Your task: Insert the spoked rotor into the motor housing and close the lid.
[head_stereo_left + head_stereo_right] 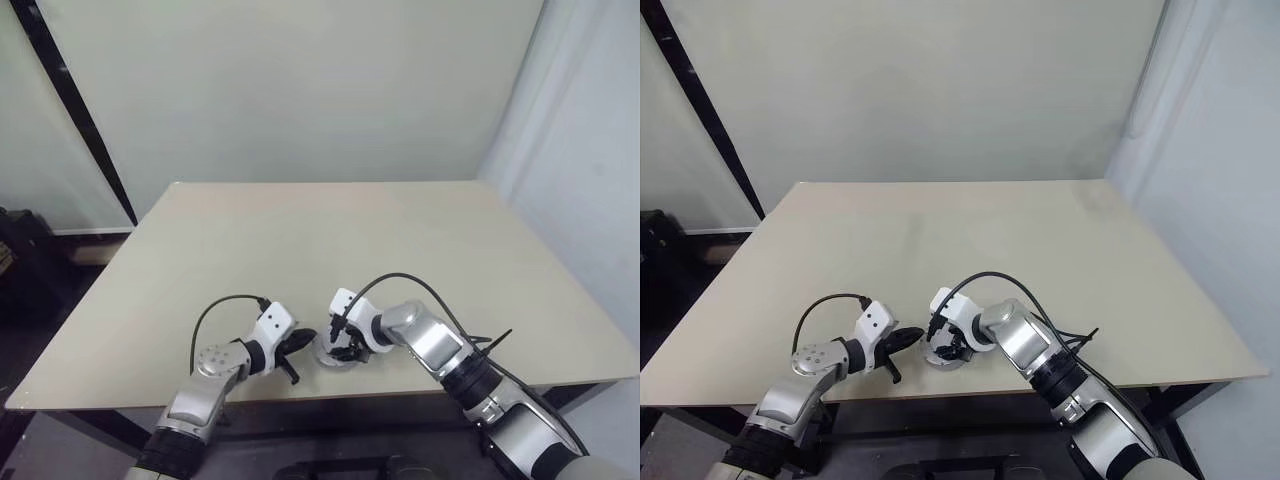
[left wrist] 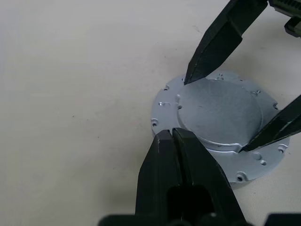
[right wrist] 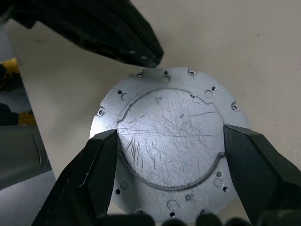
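**Both grippers at the lid, near the table's front edge**

You have the lid (image 3: pixel 169 146) sitting on the table (image 1: pixel 330 240), close to the front edge and roughly midway between your two arms. What faces up is a round grey metal disc with a raised, scratched centre plate and a flange of small holes around it. Whatever lies beneath it is hidden, so you cannot tell from here whether the housing or rotor sits underneath.

Your right gripper (image 3: pixel 170 141) comes down over the lid from the right, pointing steeply downward. Its fingers (image 3: pixel 89 179) stand wide apart, one on each side of the raised centre plate, with the tips against or just at its edge. Whether they actually press on it is not clear.

Your left gripper (image 2: pixel 175 134) reaches in from the left, angled slightly downward. Its two fingers are pressed together with nothing between them, and the joined tips sit at the rim of the lid, touching it or just short of it.

The lid lies flat.
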Tool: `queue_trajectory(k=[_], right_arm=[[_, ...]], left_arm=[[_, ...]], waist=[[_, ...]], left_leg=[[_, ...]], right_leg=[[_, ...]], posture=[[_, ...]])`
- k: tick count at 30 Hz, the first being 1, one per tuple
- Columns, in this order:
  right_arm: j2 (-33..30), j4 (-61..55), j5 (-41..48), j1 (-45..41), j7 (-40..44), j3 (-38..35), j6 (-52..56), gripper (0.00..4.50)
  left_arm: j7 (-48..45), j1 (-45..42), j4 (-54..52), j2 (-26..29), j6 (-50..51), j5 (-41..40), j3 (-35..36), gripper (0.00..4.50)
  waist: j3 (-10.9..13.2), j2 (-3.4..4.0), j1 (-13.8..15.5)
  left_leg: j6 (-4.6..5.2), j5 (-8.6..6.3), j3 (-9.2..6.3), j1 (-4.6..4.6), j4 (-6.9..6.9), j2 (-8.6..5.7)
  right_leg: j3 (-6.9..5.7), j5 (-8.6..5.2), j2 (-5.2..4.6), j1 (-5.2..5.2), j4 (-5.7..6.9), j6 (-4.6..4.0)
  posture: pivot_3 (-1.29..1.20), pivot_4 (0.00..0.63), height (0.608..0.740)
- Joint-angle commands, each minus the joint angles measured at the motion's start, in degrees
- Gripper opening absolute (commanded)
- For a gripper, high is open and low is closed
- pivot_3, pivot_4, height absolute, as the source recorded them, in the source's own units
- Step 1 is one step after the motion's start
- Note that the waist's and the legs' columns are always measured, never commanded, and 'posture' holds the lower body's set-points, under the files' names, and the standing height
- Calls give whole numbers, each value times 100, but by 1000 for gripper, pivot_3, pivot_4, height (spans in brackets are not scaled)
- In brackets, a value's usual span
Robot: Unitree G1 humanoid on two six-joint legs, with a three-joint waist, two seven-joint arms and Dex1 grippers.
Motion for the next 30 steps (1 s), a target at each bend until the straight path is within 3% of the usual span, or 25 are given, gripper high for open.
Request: queue_trajectory(k=[1,24,28,30], right_arm=[[-6,223,-52,20,-127,6,219,3231],[-158,90,-127,49,-15,207,67,3231],[-166,42,-58,41,55,155,29,4481],[-163,8,-22,37,86,123,20,4481]], left_arm=[[-18,-118,-66,-11,-98,22,24,0],[-24,-449,574,-238,-69,372,-344,0],[-46,-447,559,-238,-68,379,-351,0],[-58,-436,547,-236,-67,388,-352,0]], waist=[[0,0,-1],[-1,2,1],[-1,2,2],[-1,2,1]], left_leg=[[0,0,-1,0,0,0],[0,-1,0,0,-10,-1],[0,-1,-1,0,-11,-1],[-1,-1,-1,-1,-12,-1]], right_leg=[[0,0,0,0,0,0],[-2,-1,-4,-2,-12,1],[-2,-1,-4,-2,-12,1],[-3,-1,-5,-2,-14,1]], posture=[[0,0,740],[0,0,740],[0,0,740],[0,0,740]])
